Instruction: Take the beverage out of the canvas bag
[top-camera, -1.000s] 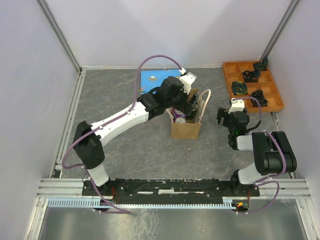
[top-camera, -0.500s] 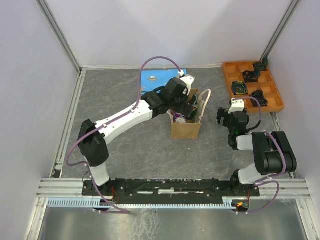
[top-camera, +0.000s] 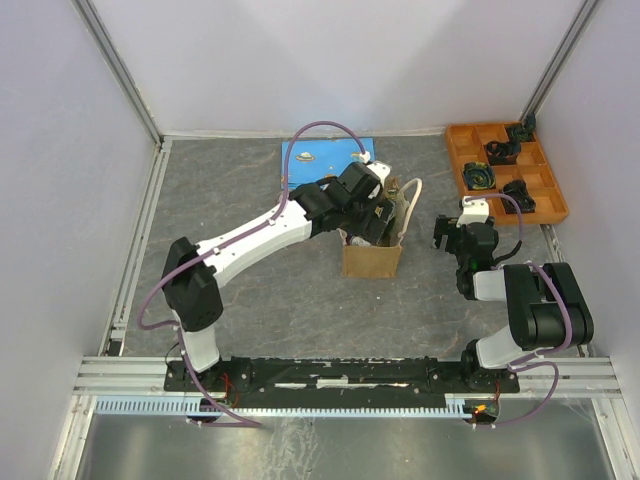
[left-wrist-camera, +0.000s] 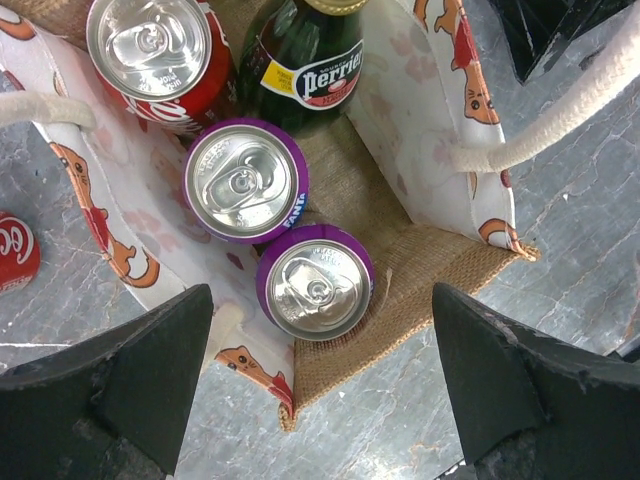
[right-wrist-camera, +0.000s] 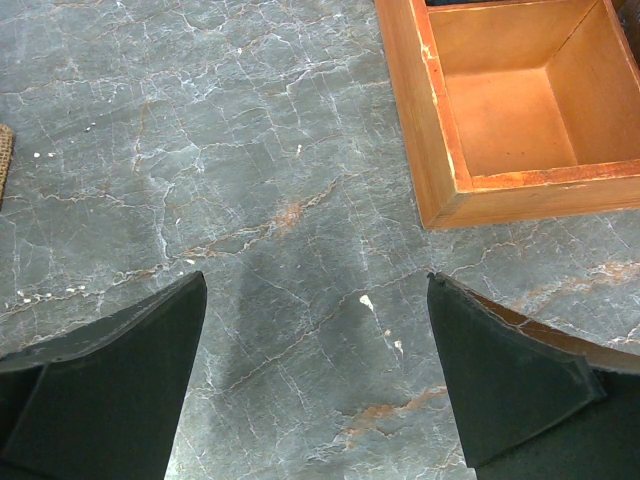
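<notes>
Standing on the grey table (top-camera: 250, 300), the canvas bag (top-camera: 372, 260) is upright with its mouth open. An orange tray (top-camera: 505, 170) lies well right of the bag, farther back. The left gripper (left-wrist-camera: 320, 300) hovers over the bag's mouth, jaws wide apart and empty. The right gripper (right-wrist-camera: 315, 290) hangs right of the bag, jaws also apart. Inside the bag are a Perrier bottle (left-wrist-camera: 310, 60), a red can (left-wrist-camera: 150, 45), a Fanta can (left-wrist-camera: 243, 180) and a second purple can (left-wrist-camera: 315, 280).

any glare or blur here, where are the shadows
Left wrist view: sharp on the lower purple can, its silver lid shiny but not washed out; the left claw's fingers look soft at the bottom edge. Right wrist view: a faint broad shadow on the table between the right claw's fingers, orange tray crisp. Top view: even soft light, canvas bag small but clear.
</notes>
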